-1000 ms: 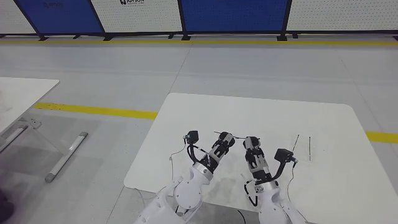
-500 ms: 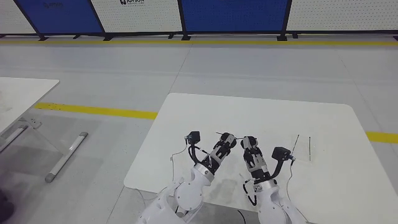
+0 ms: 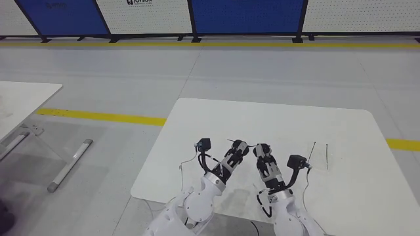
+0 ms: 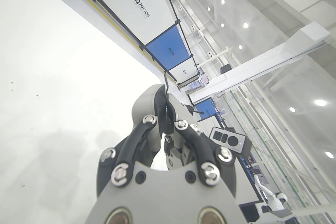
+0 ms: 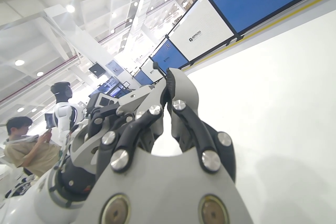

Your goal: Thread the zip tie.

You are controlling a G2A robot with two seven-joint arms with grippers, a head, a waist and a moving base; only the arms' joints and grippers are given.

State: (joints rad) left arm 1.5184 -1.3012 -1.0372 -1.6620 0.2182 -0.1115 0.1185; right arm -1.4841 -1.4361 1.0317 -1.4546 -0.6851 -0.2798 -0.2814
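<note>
White table [image 3: 275, 115], front-centre: left gripper [image 4: 164, 90] clenched on zip tie [image 4: 165, 82] tail, right gripper [image 5: 169, 76] clenched on head [image 5: 156, 66]. Risk: thin tail flexes, misses slot w/ slight misalignment.

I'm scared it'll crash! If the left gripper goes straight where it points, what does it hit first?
Probably nothing: the left gripper, shut on the zip tie, points over bare table toward its far edge; depth is unclear.
</note>
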